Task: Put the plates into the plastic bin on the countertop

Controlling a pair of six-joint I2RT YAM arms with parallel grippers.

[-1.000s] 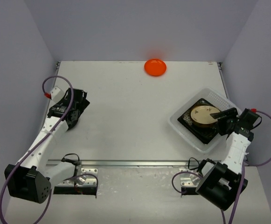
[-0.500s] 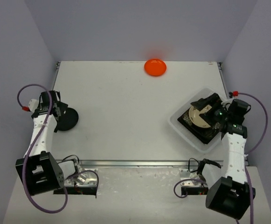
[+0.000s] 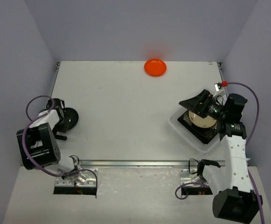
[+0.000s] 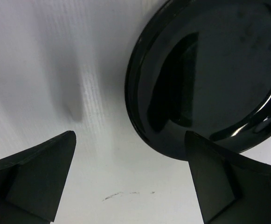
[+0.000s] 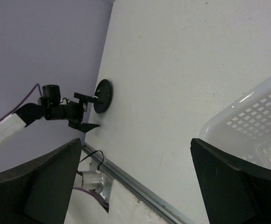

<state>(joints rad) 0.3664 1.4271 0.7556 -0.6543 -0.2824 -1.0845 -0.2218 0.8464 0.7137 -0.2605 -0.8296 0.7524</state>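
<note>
While the left gripper (image 4: 129, 136) holds its jaws wide apart, the dark round plate (image 4: 210, 79) lies just ahead of them, ungripped. The next move is likely closing on its rim. The right gripper (image 5: 136, 144), jaws spread and empty, hovers above the plastic bin (image 3: 190, 139) and its stacked plates (image 3: 201, 122).

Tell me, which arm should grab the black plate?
Probably left. The left end effector is open right beside the black plate; the right end effector hangs over the plastic bin, far across the countertop.
</note>
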